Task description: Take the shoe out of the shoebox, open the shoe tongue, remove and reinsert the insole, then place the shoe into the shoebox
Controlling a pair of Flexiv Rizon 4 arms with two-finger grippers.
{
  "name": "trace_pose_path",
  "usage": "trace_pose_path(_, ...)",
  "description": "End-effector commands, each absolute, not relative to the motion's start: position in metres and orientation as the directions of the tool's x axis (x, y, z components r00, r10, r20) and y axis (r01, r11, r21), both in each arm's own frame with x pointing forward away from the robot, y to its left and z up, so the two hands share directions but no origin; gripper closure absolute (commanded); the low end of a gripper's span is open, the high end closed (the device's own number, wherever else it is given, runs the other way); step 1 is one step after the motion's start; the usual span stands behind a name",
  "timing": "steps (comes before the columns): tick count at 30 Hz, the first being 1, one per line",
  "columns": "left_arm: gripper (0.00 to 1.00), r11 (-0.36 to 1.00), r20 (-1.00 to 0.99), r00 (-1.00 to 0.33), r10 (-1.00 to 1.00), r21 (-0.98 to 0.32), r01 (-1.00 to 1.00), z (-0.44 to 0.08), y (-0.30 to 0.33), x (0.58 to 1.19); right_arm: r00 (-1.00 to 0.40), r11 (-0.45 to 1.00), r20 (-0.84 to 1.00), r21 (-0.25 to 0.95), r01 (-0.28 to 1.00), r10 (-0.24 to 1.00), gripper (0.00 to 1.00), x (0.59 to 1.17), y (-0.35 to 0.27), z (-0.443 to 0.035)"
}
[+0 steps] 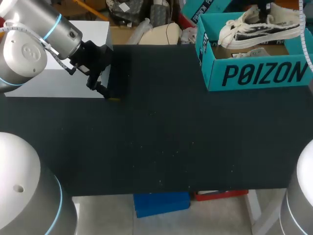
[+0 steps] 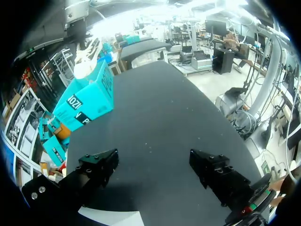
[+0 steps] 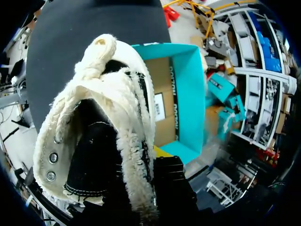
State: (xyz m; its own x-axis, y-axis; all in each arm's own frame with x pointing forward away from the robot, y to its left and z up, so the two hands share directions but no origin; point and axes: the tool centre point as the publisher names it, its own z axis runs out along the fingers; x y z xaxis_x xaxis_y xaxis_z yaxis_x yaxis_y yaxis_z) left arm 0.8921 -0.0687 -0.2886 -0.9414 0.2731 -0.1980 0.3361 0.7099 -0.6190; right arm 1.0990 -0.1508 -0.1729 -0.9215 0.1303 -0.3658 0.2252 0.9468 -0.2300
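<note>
Right gripper (image 3: pixel 141 188) clasps one shoe (image 3: pixel 94 141) above one shoebox (image 3: pixel 188 94); left gripper (image 2: pixel 153 162) gapes.

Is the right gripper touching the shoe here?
Touching. In the right wrist view a finger of the right gripper lies flush against the shoe, no gap showing.

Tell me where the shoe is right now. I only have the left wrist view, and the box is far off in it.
Observer: In the right wrist view the shoe hangs over the open shoebox, its opening toward the camera.
Operator: Can you see into the box?
Observer: Partly. Beside the shoe, the floor is brown cardboard with a white label. The shoe hides the rest.
Operator: Where is my left arm on the table?
Observer: The head view has the left gripper at the far left of the table, by a white block, well away from the shoebox.
</note>
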Motion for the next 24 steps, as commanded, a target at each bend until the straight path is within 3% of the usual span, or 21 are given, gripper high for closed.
trace_pose_path(1,0.0,0.711,-0.2,-0.941,0.273,-0.617,0.337,-0.289,-0.068,0.891,-0.939,0.975,-0.329,-0.153,0.163,0.105,1.0,1.164,-0.18,-0.169)
trace_pose_path(9,0.0,0.711,-0.2,-0.941,0.273,-0.617,0.337,-0.289,-0.068,0.891,-0.951,0.984,-0.303,-0.139,0.107,0.06,1.0,1.214,-0.201,-0.186)
trace_pose_path(24,0.0,0.711,-0.2,-0.941,0.273,-0.617,0.337,-0.289,-0.068,0.891,-0.965,0.99,-0.255,-0.111,0.085,0.055,1.0,1.25,-0.184,-0.229)
